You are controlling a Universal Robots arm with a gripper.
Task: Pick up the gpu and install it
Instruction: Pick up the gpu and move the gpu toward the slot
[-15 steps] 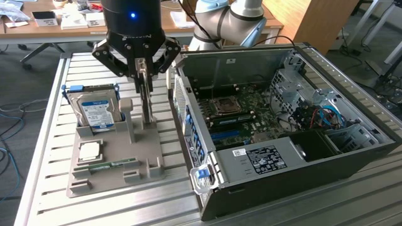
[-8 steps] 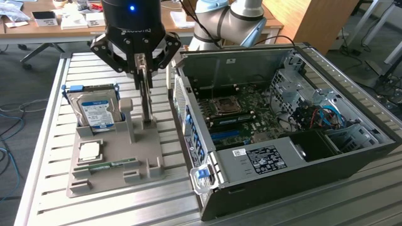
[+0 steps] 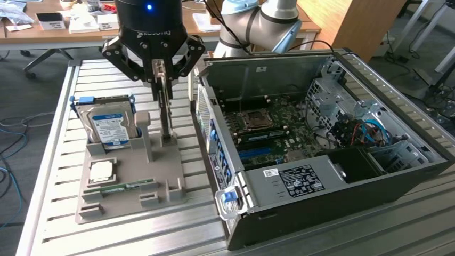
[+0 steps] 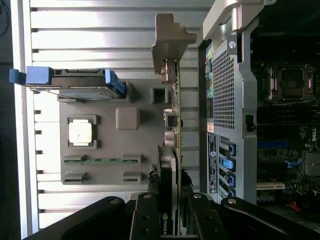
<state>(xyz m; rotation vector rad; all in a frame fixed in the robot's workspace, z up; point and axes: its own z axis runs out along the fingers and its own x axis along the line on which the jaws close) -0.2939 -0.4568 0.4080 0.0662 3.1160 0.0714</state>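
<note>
Holding the gpu (image 3: 165, 106)
My jaws pinch it upright over the grey tray (image 3: 124, 200), beside the open computer case (image 3: 334, 213) on the worktop (image 3: 50, 229).

Gripper (image 3: 165, 82) housing: white brand lettering reads ROBOTIQ.
Motherboard (image 4: 287, 120), 4 o'clock from the gripper in the exterior view: DELL in white.
gpu (image 4: 167, 175) edge: small green logo, lettering reads NVIDIA.
Hard drive (image 3: 106, 125) label at 8 o'clock and case sticker (image 3: 302, 180) at 5 o'clock: print illegible.

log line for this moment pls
phase: grasp | end effector: shut on gpu | gpu: on edge at tray | pc case: open
</note>
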